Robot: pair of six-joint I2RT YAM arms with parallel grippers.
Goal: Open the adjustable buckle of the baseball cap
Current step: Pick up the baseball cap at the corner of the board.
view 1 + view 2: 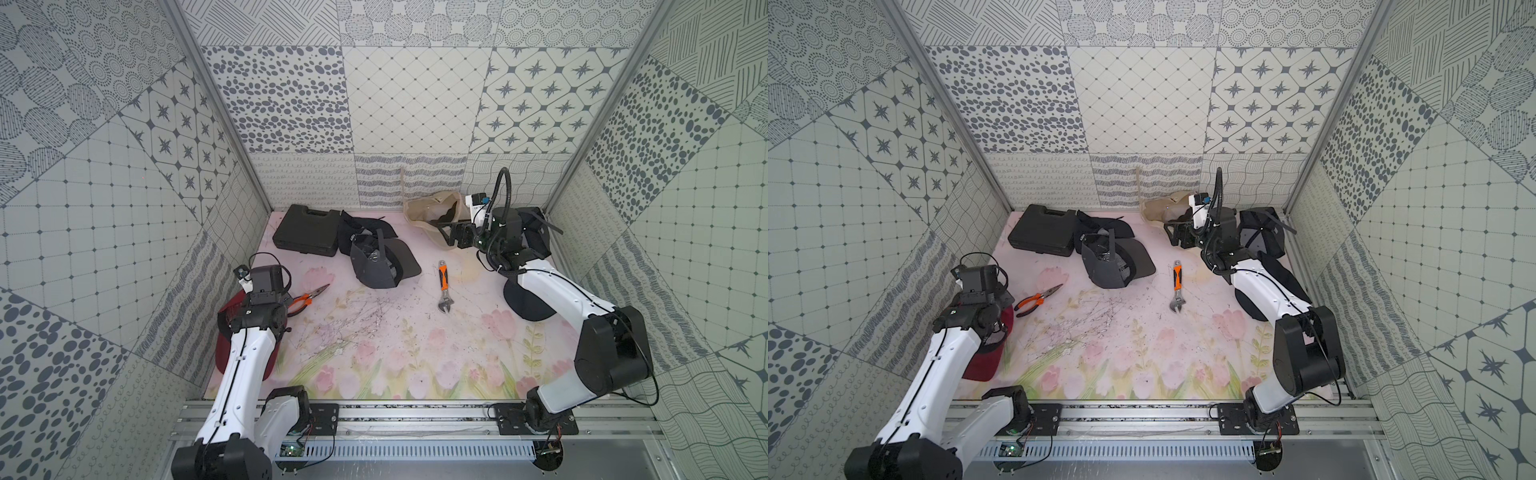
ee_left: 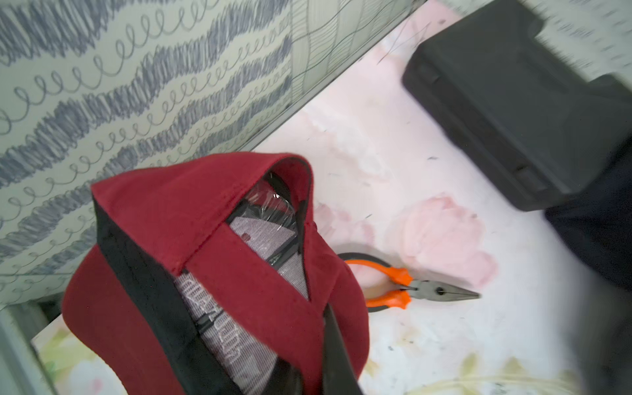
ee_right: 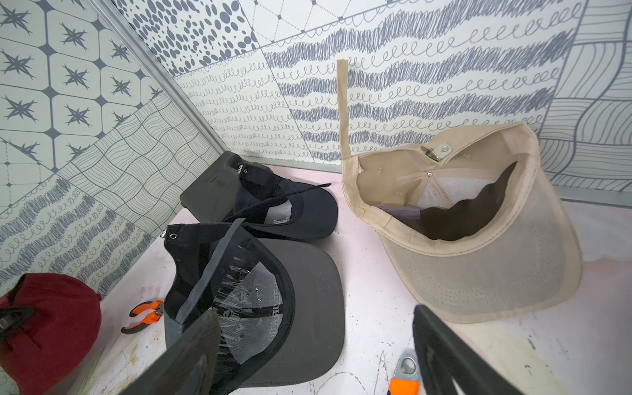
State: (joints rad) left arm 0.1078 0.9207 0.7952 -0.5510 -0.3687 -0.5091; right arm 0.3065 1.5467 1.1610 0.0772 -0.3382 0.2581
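Observation:
A dark red baseball cap [image 2: 154, 212] lies at the left wall, mostly under my left arm in both top views [image 1: 226, 353] [image 1: 984, 365]. My left gripper [image 2: 311, 371] is shut on a red band at the cap's rear opening, with red cloth pinched between the dark fingers. I cannot make out this cap's buckle. A beige cap [image 3: 478, 266] lies upside down at the back wall [image 1: 428, 212]. Its strap [image 3: 342, 109] stands up loose against the wall, apart from its metal buckle [image 3: 436, 152]. My right gripper [image 3: 318, 359] hangs open just in front of the beige cap [image 1: 446, 235], holding nothing.
A black tool case [image 1: 307, 228] sits at the back left, with a black cap [image 1: 361, 228] and a grey cap [image 1: 382, 266] beside it. Orange pliers [image 1: 307, 297] lie next to the red cap. An orange wrench [image 1: 444, 286] lies mid-table. More dark caps [image 1: 536, 237] lie under my right arm.

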